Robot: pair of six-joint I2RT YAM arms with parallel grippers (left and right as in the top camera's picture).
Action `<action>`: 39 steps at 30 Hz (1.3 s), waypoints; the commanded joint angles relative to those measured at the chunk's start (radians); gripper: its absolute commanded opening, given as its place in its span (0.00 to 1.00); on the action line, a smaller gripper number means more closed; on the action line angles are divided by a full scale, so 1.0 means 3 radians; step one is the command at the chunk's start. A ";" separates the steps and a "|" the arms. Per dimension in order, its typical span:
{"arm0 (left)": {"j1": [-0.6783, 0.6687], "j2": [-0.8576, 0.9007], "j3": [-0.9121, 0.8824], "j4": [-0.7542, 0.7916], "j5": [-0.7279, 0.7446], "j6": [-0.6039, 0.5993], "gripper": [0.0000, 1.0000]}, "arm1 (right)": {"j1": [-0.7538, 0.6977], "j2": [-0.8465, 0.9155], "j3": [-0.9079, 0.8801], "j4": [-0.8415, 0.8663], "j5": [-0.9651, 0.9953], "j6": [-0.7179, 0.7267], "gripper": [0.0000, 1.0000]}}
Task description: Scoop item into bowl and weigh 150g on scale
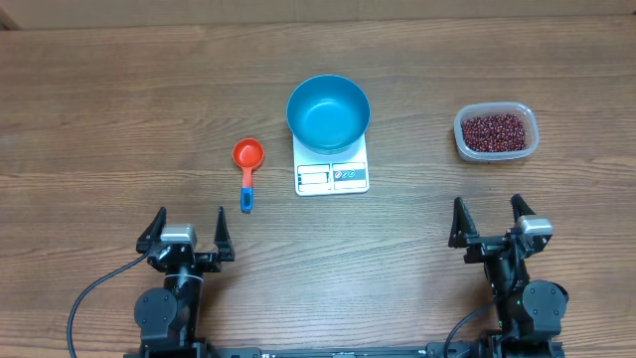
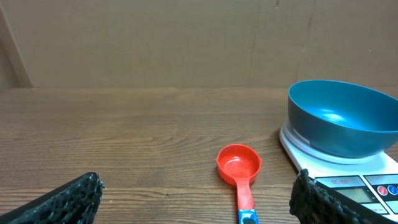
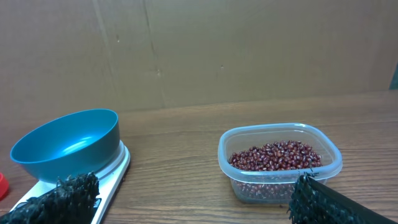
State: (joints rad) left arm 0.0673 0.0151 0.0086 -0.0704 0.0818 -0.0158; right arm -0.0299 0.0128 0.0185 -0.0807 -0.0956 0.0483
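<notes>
Both pincers stand wide open and hold nothing: the left gripper [image 1: 190, 217] at near left, the right gripper [image 1: 488, 209] at near right. The blue bowl [image 1: 328, 111] sits on the white scale [image 1: 332, 177] at centre, its display too small to read. The beans [image 1: 494, 130] fill a clear tub [image 1: 459, 129] at far right, and an orange scoop [image 1: 247, 159] lies just left of the scale.

arms [image 1: 164, 310]: black, grey wrist blocks [image 1: 177, 236] | fingers [image 1: 155, 227]: black, rough-textured | cables [image 1: 99, 282]: black
</notes>
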 commanded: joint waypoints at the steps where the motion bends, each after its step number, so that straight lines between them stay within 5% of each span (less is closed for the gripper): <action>1: 0.0020 -0.0036 -0.0011 -0.0008 -0.0006 0.0039 1.00 | 0.0028 -0.0033 -0.0036 0.0011 0.0043 0.0003 1.00; 15: 0.0018 -0.0036 0.0039 -0.0042 0.0163 0.0043 1.00 | 0.0028 -0.0033 -0.0036 0.0011 0.0043 0.0004 1.00; 27: 0.0018 0.0017 0.0537 -0.0599 0.0095 0.0057 1.00 | 0.0028 -0.0033 -0.0036 0.0011 0.0043 0.0004 1.00; 39: 0.0018 0.1113 0.1269 -0.0768 0.0043 0.0067 1.00 | 0.0028 -0.0033 -0.0036 0.0011 0.0043 0.0004 1.00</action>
State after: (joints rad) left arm 0.0673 0.2676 0.3233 -0.2947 0.1009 -0.0154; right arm -0.0299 0.0128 0.0185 -0.0807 -0.0956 0.0483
